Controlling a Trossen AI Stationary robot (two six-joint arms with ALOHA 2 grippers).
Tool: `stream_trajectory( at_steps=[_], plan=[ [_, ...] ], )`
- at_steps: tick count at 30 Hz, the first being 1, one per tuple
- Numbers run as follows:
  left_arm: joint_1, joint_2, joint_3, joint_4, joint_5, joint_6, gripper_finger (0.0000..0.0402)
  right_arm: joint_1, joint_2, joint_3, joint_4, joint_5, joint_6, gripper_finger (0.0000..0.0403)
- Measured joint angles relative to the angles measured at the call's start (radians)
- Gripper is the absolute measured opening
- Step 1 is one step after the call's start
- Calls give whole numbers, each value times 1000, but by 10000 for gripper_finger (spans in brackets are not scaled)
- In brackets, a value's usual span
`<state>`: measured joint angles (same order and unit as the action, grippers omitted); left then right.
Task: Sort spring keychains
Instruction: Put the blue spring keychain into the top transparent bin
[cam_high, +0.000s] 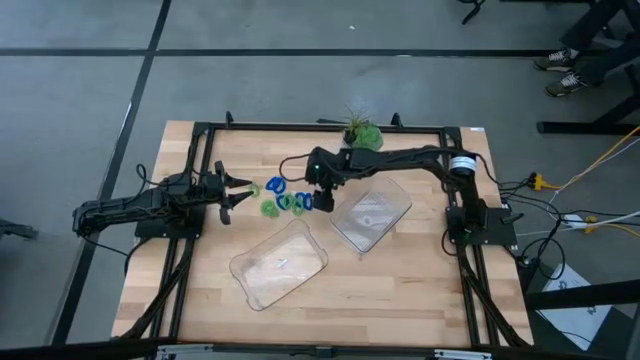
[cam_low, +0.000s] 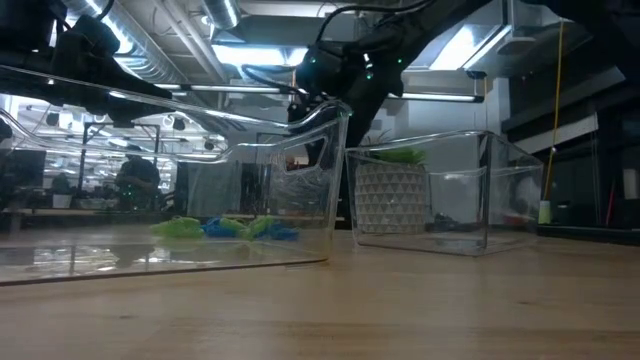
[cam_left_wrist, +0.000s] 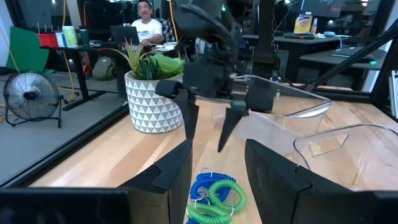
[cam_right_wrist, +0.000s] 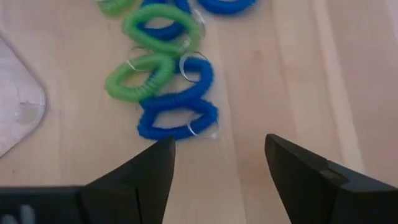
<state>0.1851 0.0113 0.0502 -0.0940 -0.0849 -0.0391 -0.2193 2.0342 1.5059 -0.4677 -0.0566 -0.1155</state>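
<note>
The open right claw (cam_high: 322, 199) is held just above the spring keychains (cam_high: 284, 197).
A blue one (cam_right_wrist: 177, 117) lies right below it, ready to be picked; the left claw (cam_high: 240, 193), also open, is kept waiting beside the pile.

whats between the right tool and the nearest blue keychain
Only bare wooden table: the right wrist view shows the open right tool above the nearest blue coiled plastic keychain, nothing between.

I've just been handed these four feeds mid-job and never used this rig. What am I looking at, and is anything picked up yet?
Two robot arms work at a wooden table. One picture looks down from overhead, one looks level across the tabletop, and two come from cameras on the wrists. Blue and green spring keychains lie in a cluster mid-table, beside two clear trays, both apparently empty, and a potted plant. The right gripper hangs open above the keychains; the left gripper waits open beside them. Nothing is held.
</note>
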Motion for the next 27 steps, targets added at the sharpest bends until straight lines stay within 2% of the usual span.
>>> stream_trajectory(
  at_steps=[11,22,27],
  plan=[
    [0,0,0,0,0,0,143,31,75,0,110,24,-51,248],
    [0,0,0,0,0,0,143,34,115,1,103,46,-50,247],
    [0,0,0,0,0,0,143,34,118,1,90,83,-53,212]
  ],
)
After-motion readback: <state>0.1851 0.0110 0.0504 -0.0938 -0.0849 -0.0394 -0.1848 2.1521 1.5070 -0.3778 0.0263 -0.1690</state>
